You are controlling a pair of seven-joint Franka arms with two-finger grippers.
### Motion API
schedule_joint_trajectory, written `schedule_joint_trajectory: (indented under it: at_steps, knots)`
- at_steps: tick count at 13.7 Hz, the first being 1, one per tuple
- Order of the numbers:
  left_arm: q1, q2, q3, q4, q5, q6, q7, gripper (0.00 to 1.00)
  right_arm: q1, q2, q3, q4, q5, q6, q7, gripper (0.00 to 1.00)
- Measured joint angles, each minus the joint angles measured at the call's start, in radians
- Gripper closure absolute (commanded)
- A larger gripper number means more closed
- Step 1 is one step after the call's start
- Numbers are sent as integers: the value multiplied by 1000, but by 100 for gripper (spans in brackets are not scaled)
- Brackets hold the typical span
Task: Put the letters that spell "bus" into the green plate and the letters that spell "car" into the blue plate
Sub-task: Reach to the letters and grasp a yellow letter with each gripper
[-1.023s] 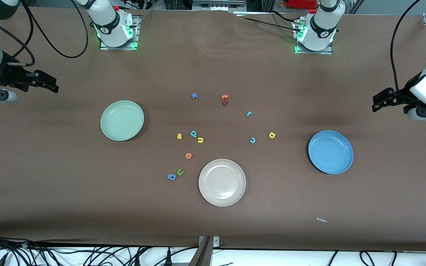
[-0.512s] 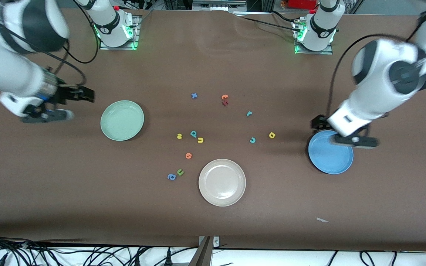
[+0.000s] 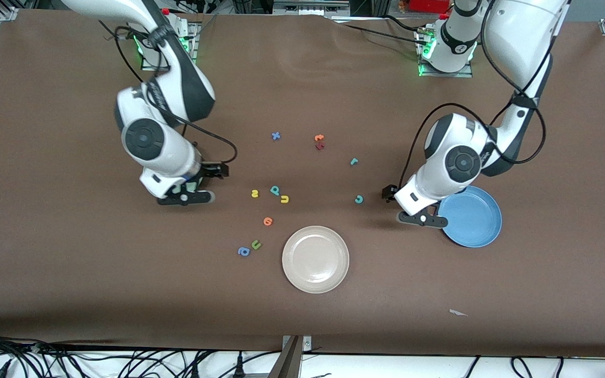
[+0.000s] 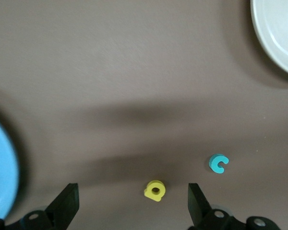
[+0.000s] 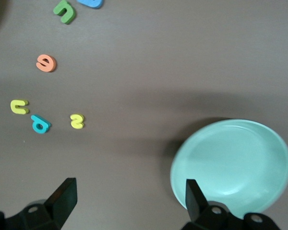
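My left gripper [image 3: 389, 192] hangs open over the yellow "a" [image 4: 154, 190], which lies on the table between its fingers in the left wrist view [image 4: 132, 194]. The teal "c" [image 3: 358, 199] lies beside it, the teal "r" [image 3: 354, 161] farther from the camera. The blue plate [image 3: 473, 218] is partly under the left hand. My right gripper [image 3: 212, 172] is open over bare table [image 5: 128, 189], beside the green plate [image 5: 230, 165], which the right hand hides in the front view. Yellow "s" [image 3: 254, 193], teal "b" [image 3: 275, 190] and yellow "u" [image 3: 284, 199] lie close together.
A cream-white plate [image 3: 315, 259] sits nearest the camera. Stray letters: orange [image 3: 268, 221], green "u" [image 3: 256, 244], blue "a" [image 3: 243, 251], blue "x" [image 3: 275, 136], an orange and dark red pair [image 3: 319, 142]. A paper scrap [image 3: 458, 313] lies near the table's front edge.
Both arms swung in from the table's ends toward the middle. The right hand now covers the green plate; the left hand covers the yellow "a" and part of the blue plate.
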Motion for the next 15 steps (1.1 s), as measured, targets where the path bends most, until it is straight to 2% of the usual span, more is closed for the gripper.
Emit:
schedule_joint_trajectory:
  at_steps: [3, 5, 6, 7, 10, 15]
  knots:
    - [-16, 33, 0, -59, 7, 126, -3, 1, 36, 109, 0, 39, 4, 102, 18, 1]
    - [-17, 59, 0, -85, 43, 169, -10, 7, 56, 167, 1, 51, 6, 212, 76, 12]
    - [-18, 71, 0, -90, 62, 173, -16, 11, 73, 192, 1, 53, 6, 259, 104, 14]
    - [-18, 79, 0, -92, 72, 175, -20, 18, 91, 217, 1, 54, 6, 301, 130, 27]
    - [-28, 86, 0, -93, 75, 176, -34, 38, 126, 278, 1, 54, 6, 363, 159, 42]
    - [-49, 87, 0, -95, 128, 176, -91, 58, 126, 297, -2, 54, 6, 367, 160, 54]
